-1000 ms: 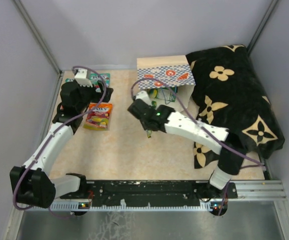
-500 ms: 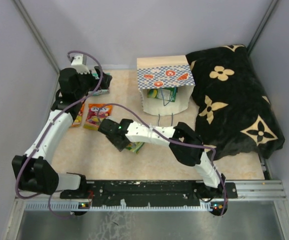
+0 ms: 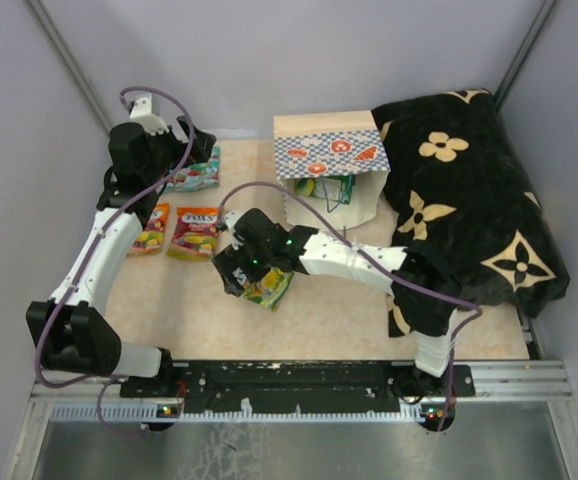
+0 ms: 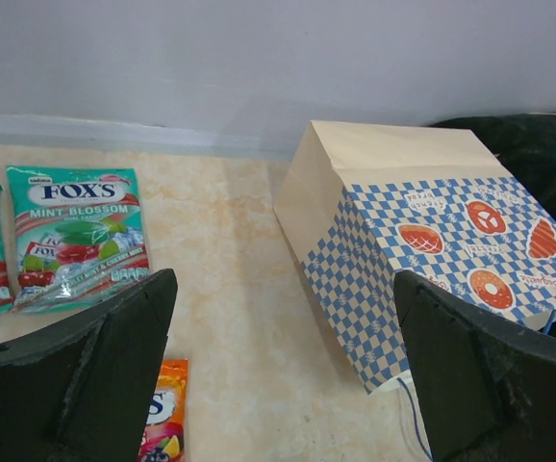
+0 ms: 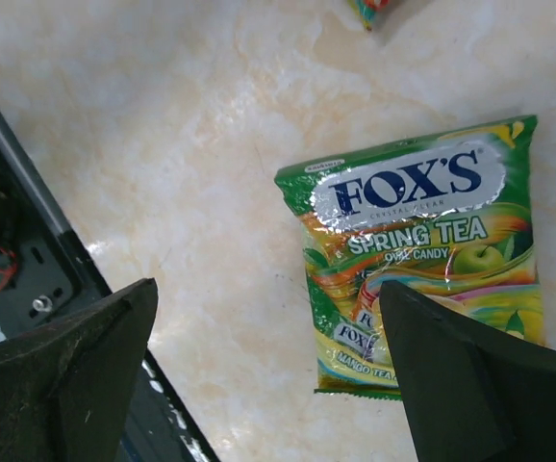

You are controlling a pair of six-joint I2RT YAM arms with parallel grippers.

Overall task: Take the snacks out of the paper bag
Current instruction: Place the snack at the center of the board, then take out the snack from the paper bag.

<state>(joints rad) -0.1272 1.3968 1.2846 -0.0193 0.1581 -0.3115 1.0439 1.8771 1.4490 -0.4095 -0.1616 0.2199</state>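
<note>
The paper bag [image 3: 329, 160] lies at the back centre with its mouth toward me, and a green packet [image 3: 335, 188] shows inside it. Out on the table lie snacks: teal packets [image 3: 194, 172], an orange one [image 3: 152, 228], a red-yellow one [image 3: 197, 232] and a green Spring Tea packet [image 3: 270, 288]. My right gripper [image 3: 237, 275] hovers open just over that green packet [image 5: 422, 260], holding nothing. My left gripper [image 3: 197, 148] hangs open above the teal packets [image 4: 76, 236], with the bag [image 4: 432, 250] to its right.
A black cloth with tan flowers [image 3: 469, 200] fills the right side, touching the bag. The black base rail [image 3: 299, 380] runs along the near edge, close to the right gripper [image 5: 268, 385]. Grey walls close in the back and both sides.
My right gripper carried the green packet from the bag's mouth to the table's front middle, then opened and let it go. The left arm drew back toward the far left corner.
</note>
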